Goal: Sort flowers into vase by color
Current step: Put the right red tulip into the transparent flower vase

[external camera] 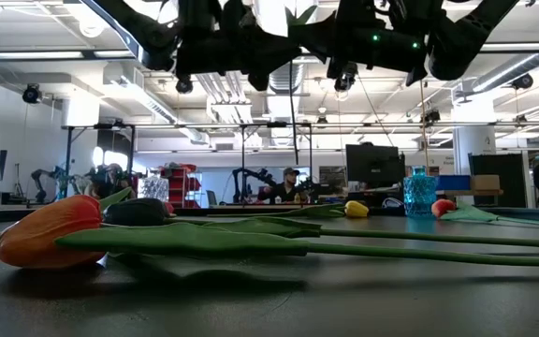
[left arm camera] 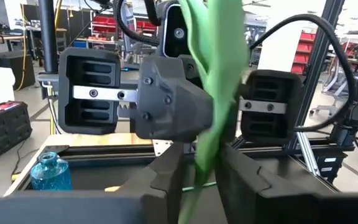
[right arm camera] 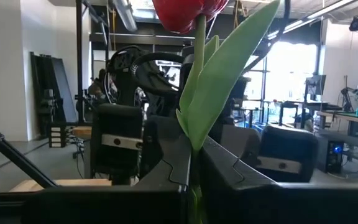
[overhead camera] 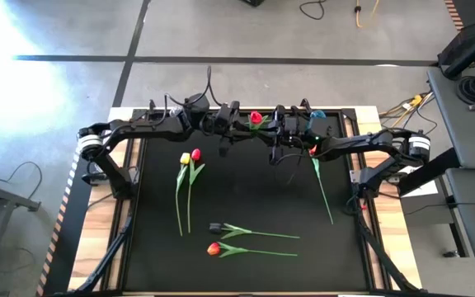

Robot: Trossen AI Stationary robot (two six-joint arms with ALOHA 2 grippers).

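both arms are matte black with looping black cables, silver base collars, chunky ribbed black fingers [left arm camera: 166,180]

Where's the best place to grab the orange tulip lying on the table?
Take the orange tulip by its thin stem, past the leaves, coming straight down with fingers across it. It lies flat there, and the dark tulip lies close beside the head.

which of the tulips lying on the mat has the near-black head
The dark tulip, lying crosswise near the mat's front edge just above the orange-red one; the other flowers lying there have red or yellow heads.
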